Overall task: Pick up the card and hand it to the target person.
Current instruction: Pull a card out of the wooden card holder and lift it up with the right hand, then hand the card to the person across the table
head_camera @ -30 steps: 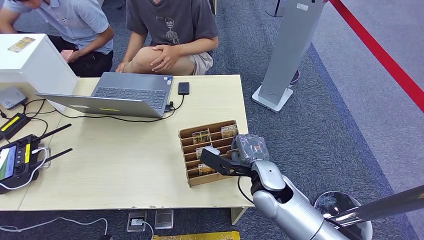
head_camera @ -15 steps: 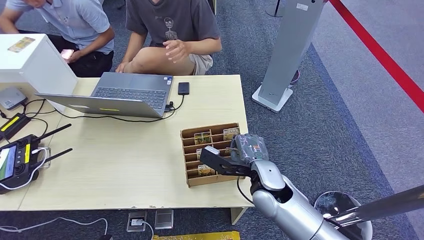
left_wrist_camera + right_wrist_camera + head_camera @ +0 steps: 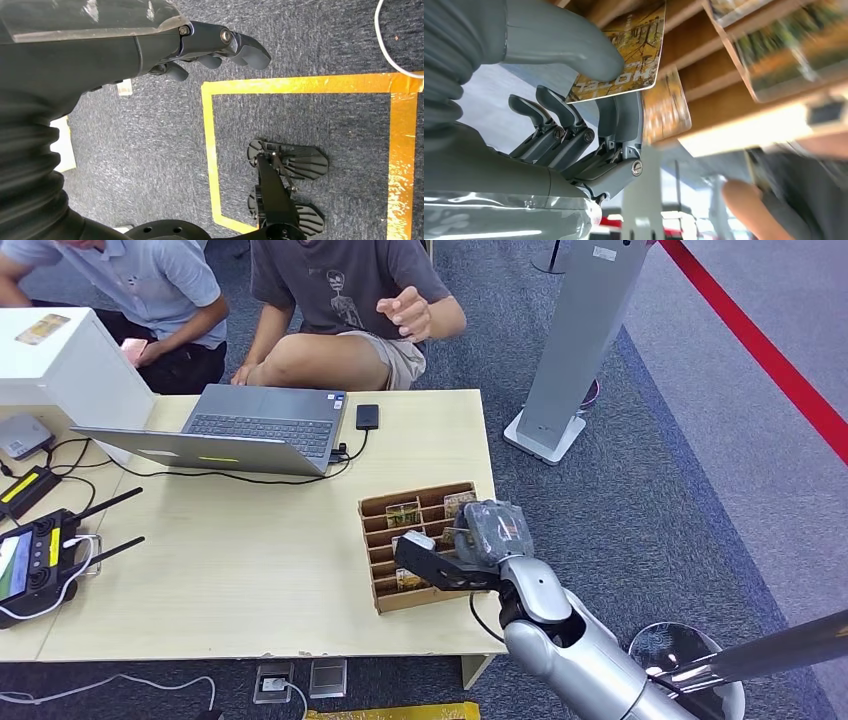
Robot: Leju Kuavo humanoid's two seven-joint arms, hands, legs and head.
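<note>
Yellow card [image 3: 624, 60] pinched between right hand's [image 3: 574, 115] thumb and finger.

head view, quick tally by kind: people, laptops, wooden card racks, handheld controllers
people: 2
laptops: 1
wooden card racks: 1
handheld controllers: 1
total: 5

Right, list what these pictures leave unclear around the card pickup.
- Card, right wrist view: the thumb covers part of its print.
- Head view: right hand hides the card and part of the organizer.
- Other cards, right wrist view: blurred, unreadable.
- Left hand: hangs over floor.
</note>
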